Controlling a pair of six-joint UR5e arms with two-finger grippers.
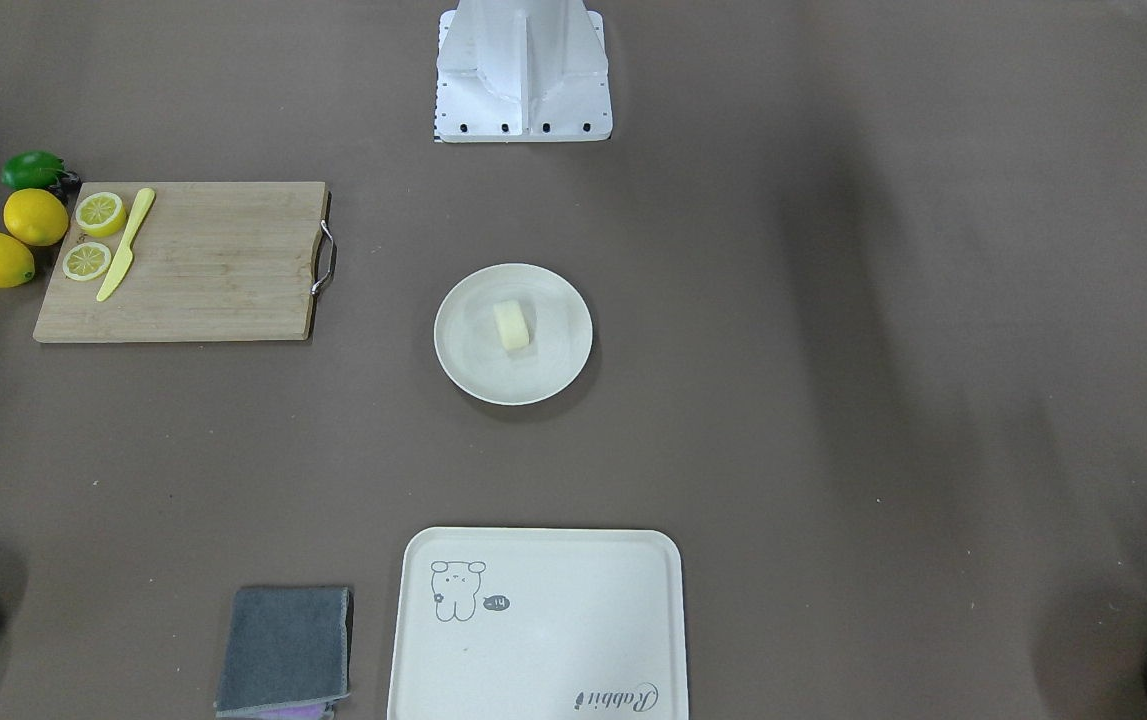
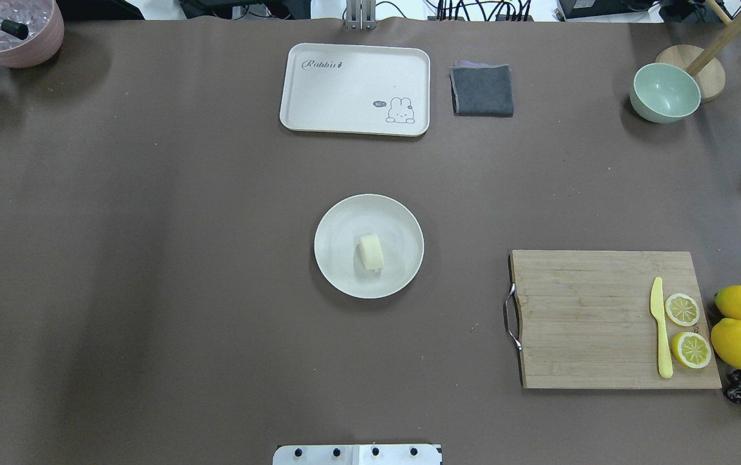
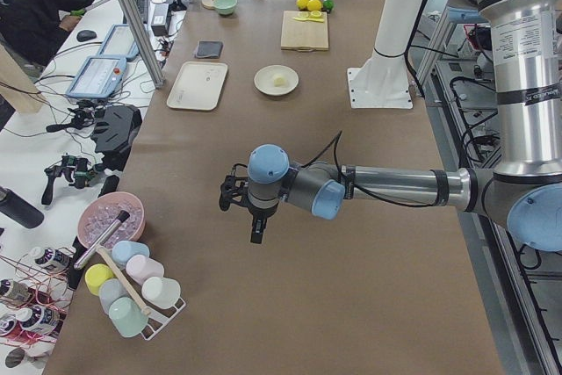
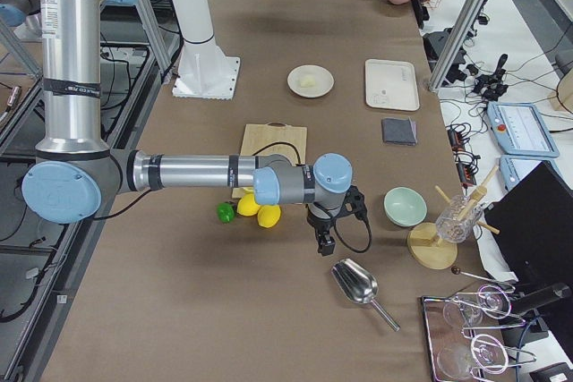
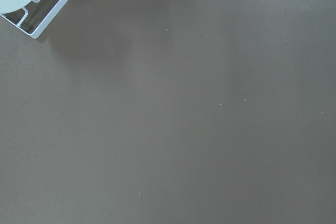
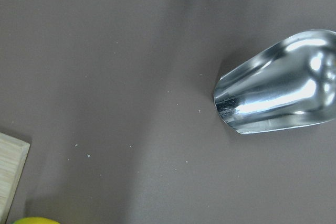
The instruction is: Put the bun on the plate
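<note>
The bun [image 2: 371,251], a small pale cream block, lies near the middle of the round cream-white plate [image 2: 338,271] at the table's centre. It also shows in the front view as the bun [image 1: 511,325] on the plate [image 1: 463,360]. My left gripper [image 3: 255,233] hangs over bare table far toward the left end, well away from the plate. My right gripper [image 4: 322,241] hovers toward the right end, beside the lemons and above a metal scoop [image 6: 278,93]. Both show only in side views, and both are open.
A wooden cutting board [image 2: 590,316] holds lemon slices and a yellow knife, with whole lemons [image 2: 738,342] beside it. A rabbit-print tray [image 2: 344,84], grey cloth [image 2: 483,90] and green bowl [image 2: 664,93] line the far side. A person [image 3: 26,6] sits beyond.
</note>
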